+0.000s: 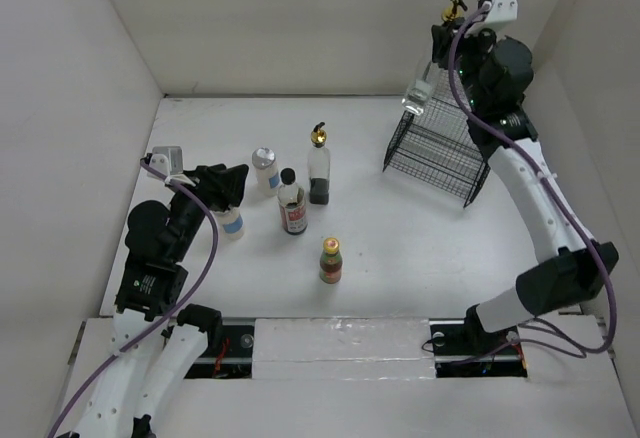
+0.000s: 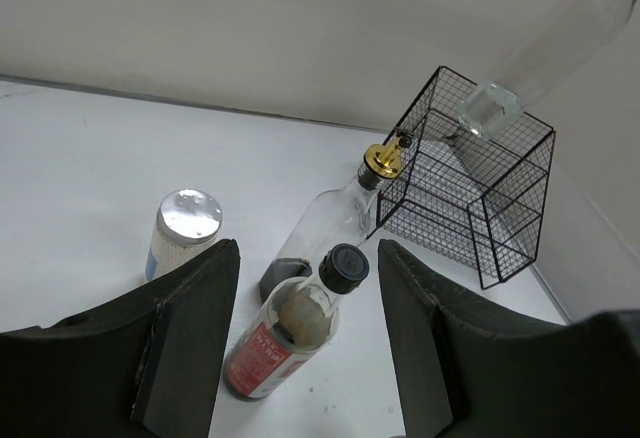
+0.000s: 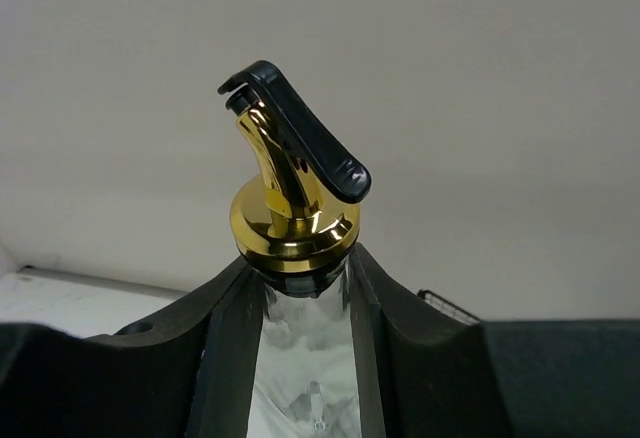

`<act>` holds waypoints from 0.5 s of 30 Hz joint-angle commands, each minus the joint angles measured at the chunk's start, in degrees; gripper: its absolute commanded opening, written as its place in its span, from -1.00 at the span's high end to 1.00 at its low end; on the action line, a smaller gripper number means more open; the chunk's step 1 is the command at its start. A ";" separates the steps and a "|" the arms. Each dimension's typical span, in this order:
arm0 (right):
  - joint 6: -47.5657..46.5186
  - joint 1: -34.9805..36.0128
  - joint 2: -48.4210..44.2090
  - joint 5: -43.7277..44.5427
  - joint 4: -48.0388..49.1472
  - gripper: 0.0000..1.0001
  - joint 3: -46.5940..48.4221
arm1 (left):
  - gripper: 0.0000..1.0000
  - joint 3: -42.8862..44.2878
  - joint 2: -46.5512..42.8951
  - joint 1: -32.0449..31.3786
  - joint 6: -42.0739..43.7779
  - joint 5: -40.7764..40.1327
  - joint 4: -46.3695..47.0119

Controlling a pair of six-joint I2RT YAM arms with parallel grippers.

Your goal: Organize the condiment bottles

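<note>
Clear glass hangs over the black wire basket (image 1: pixel 437 156) in the top view; your right gripper (image 1: pixel 440 56) carries the held glass bottle (image 1: pixel 419 91) base-down above the basket's far corner, which reads as a move to lower it inside. The other five stand well apart from the basket on the table (image 1: pixel 420 248): the standing glass bottle (image 1: pixel 319 166), the dark bottle (image 1: pixel 292 205), the yellow-capped bottle (image 1: pixel 331 260), the far white bottle (image 1: pixel 265 168), and the near white bottle (image 1: pixel 232 223) just beside your left gripper (image 1: pixel 228 186).

From the left wrist, the fingers (image 2: pixel 190 328) are spread with nothing between them; the dark bottle sits in the gap ahead, so you seem lined up on it as the next pick, with the far white bottle off to one side.

From the right wrist, the fingers (image 3: pixel 225 328) clench the glass on both sides just under the gold pourer (image 3: pixel 290 213); so high a grip leaves the body free to pass between the wires, though I judge it may let the base swing; lower slowly.
</note>
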 commanded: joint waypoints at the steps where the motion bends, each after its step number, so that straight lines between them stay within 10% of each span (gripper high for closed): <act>1: 0.23 -4.57 3.61 -6.83 5.90 0.62 9.91 | -0.08 -0.36 -0.35 0.35 0.49 0.88 2.96; 15: 3.75 -16.45 19.53 -17.13 3.17 0.66 26.72 | -0.08 -0.36 1.93 0.35 0.49 0.88 2.96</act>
